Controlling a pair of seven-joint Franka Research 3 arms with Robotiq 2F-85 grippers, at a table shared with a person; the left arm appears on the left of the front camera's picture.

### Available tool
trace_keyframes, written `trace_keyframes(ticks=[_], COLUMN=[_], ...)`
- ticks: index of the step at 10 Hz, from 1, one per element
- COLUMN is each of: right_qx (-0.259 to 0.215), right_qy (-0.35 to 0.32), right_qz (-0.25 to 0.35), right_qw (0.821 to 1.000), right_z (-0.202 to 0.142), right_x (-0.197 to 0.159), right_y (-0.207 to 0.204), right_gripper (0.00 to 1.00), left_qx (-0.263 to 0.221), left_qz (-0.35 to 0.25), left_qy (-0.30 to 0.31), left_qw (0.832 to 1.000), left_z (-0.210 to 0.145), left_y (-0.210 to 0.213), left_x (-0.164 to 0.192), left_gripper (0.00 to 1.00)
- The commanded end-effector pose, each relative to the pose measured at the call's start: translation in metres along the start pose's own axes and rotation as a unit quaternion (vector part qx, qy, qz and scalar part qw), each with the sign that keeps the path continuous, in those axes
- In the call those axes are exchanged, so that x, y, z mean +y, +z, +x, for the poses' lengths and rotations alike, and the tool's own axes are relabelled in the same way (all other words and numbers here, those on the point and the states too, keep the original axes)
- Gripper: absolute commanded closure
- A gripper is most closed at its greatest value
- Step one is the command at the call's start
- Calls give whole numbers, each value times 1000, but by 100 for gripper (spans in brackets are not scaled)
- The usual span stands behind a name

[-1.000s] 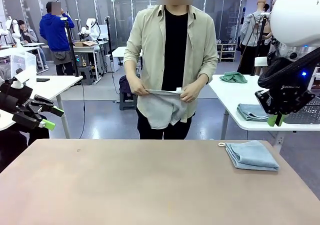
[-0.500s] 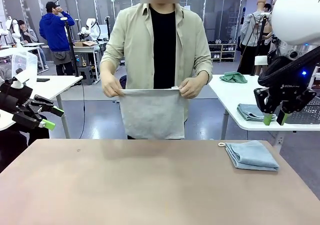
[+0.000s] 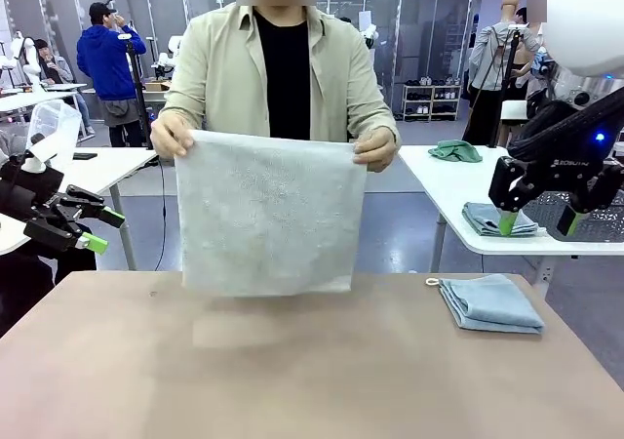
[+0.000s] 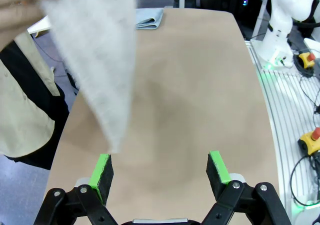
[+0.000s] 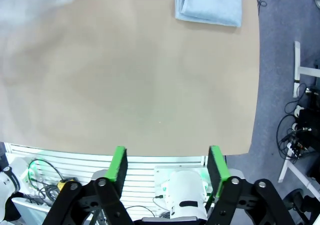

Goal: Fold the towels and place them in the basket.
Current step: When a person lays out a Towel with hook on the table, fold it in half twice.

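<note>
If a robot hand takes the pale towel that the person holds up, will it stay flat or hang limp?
Probably limp: the pale towel hangs straight down, held only at its top corners. It looks thin, so likely light. Its textured surface should grip fairly well.

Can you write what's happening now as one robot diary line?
person: holds cream towel spread above table | blue towel: folded, on table | left gripper: open, empty | right gripper: open, empty

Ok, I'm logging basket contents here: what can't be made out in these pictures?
Basket, front view: right gripper covers part, picture edge cuts it; contents unseen.
White towel, left wrist view: blurred, top cut by the edge.
Side-table towel, front view: partly behind a gripper finger.
</note>
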State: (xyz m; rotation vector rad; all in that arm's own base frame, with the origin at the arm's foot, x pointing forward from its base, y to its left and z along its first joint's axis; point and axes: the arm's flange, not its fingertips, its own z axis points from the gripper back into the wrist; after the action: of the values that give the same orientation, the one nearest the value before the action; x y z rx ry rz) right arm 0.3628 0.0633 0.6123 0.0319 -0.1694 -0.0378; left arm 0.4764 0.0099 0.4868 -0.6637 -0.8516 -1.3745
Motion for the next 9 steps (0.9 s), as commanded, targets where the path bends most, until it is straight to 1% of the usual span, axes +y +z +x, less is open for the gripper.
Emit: trace_keyframes(ticks=[1,2,9], right_qx=[-6,0,0], right_qy=[-18,0,0], right_qz=[0,0,0], right_qw=[1000,1000,1000], right_z=[-2,0,0], right_x=[-5,0,0], right_y=[-6,0,0], right_gripper=[3,3,3], left_qx=[-2,-2,-2], left_qz=[0,0,0], left_qy=[-6,-6,-6], left_qw=[1000,1000,1000], left_z=[0,0,0], left_y=[1,1,1], left_x=[0,0,0], left_gripper=[5,5,5])
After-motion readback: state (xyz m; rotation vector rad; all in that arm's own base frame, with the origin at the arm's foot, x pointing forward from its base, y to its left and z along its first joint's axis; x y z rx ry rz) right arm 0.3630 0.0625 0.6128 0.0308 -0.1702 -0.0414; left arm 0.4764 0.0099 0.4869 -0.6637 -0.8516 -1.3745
